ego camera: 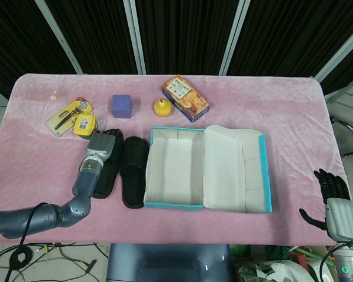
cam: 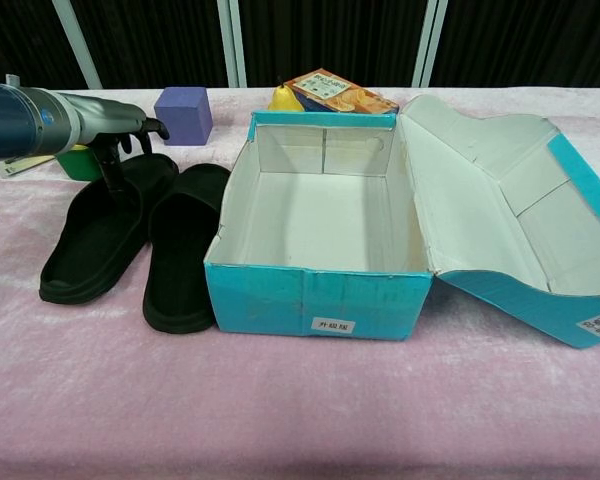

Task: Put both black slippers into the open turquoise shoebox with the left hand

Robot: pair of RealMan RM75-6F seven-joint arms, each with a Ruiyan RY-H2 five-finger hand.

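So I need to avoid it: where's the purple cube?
In the head view the purple cube sits at the table's back left, between the yellow container and the pear.

Little to read. On the front wall of the turquoise shoebox [cam: 310, 300] — a small white sticker [cam: 333, 326] with dark characters, too small to make out. Another white sticker [cam: 598, 324] near the corner of the shoebox lid [cam: 510, 200], also with dark characters, partly cut off and unreadable. Printed packaging on the orange snack box [ego camera: 185, 98] and a label on the yellow-lidded jar [ego camera: 83, 124] — print visible on both, nothing legible. Nothing readable on the carded tool pack [ego camera: 67, 115].
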